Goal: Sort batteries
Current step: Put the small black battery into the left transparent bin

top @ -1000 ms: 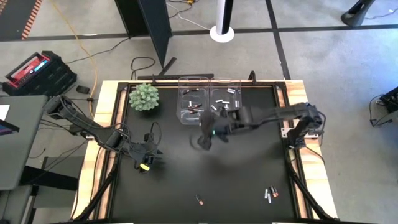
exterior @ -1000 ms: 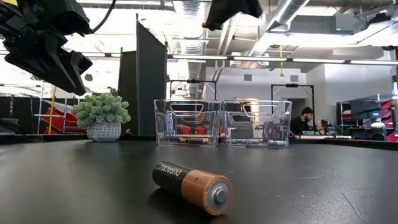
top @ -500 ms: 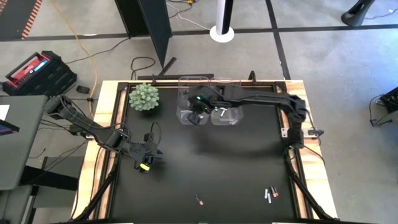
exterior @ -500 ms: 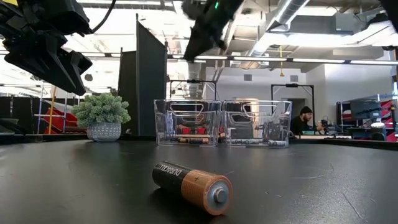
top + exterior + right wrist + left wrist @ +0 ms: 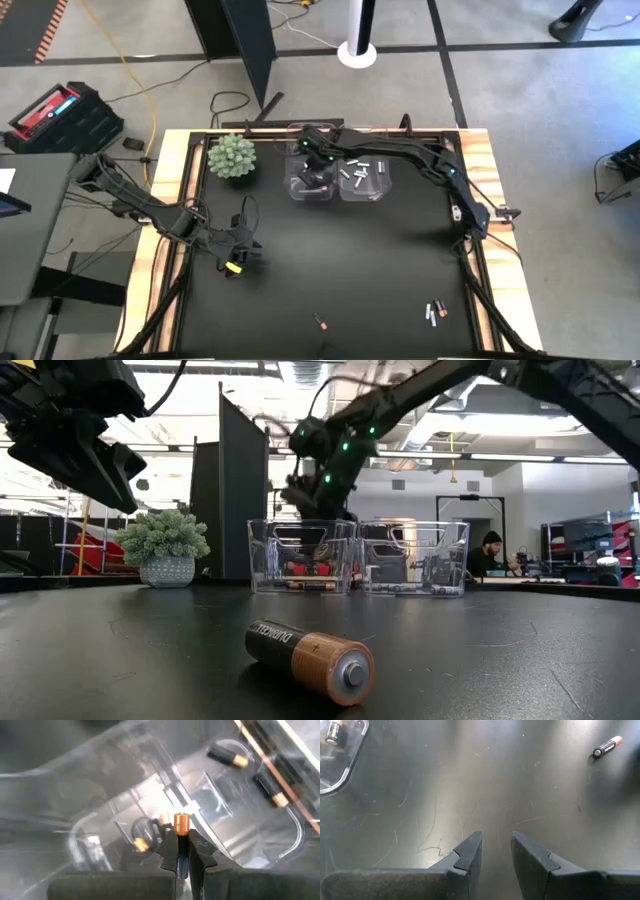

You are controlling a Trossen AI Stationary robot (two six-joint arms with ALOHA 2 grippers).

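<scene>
Two clear bins stand side by side by the table's far edge: the left bin [image 5: 310, 178] holds dark batteries with copper ends, the right bin [image 5: 364, 172] white ones. My right gripper [image 5: 317, 168] hangs over the left bin [image 5: 300, 555], shut on a copper-ended battery [image 5: 181, 822]. My left gripper [image 5: 235, 262] hovers open above bare mat at the table's left [image 5: 496, 851]. Loose batteries lie on the mat near the near edge: one [image 5: 321, 322] [image 5: 308, 660] and a small group [image 5: 437, 311]. My right gripper pinches a battery between its two fingertips [image 5: 169, 851]. The battery's copper end [image 5: 181, 820] shows, sticking out past the tips; the black body shows between the fingers. The fingers come from above, pointing down into the left bin [image 5: 318, 510]. The battery is lifted clear.
A potted plant [image 5: 232, 156] stands left of the bins at the far left corner. The left wrist view shows one loose battery [image 5: 607, 747] on the mat and a bin corner [image 5: 342, 760]. Wide bare mat lies between the bins and the near-edge batteries.
My right gripper has travelled from above the table's middle toward the far edge and a little left, then come down over the left bin, staying shut on its battery. The left arm has kept still.
</scene>
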